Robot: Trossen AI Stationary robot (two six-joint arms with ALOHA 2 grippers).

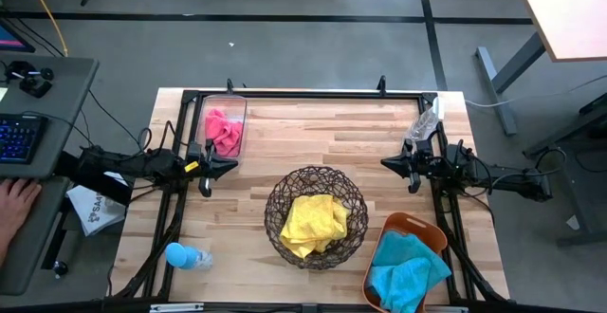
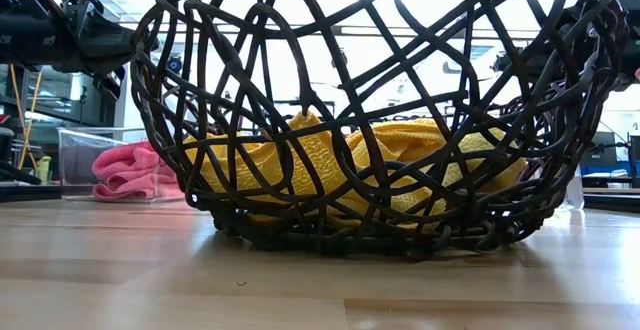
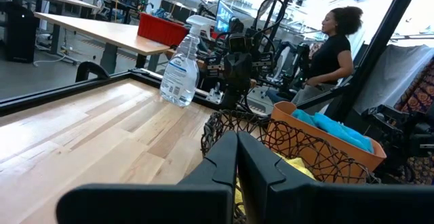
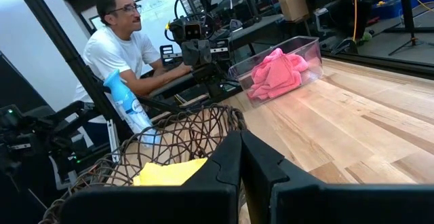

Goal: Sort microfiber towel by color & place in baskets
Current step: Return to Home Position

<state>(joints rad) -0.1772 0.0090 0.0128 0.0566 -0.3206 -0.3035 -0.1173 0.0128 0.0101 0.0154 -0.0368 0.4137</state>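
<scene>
A yellow towel (image 1: 313,223) lies crumpled in the round dark wire basket (image 1: 279,201) at the table's middle; the low view shows the yellow towel (image 2: 390,155) through the wires. A pink towel (image 1: 225,131) fills the clear bin (image 1: 237,104) at the far left. A teal towel (image 1: 408,267) sits in the salmon-orange tub (image 1: 410,226) at the near right. My left gripper (image 1: 206,169) hovers shut beside the bin. My right gripper (image 1: 411,166) hangs shut at the table's right side. Neither touches anything.
A clear spray bottle (image 1: 424,121) stands at the far right corner. A light-blue bottle (image 1: 185,255) lies near the left near edge. A black frame (image 1: 303,94) borders the table. A person's hand (image 1: 13,199) rests at a desk on the left. Bare wood lies between the grippers.
</scene>
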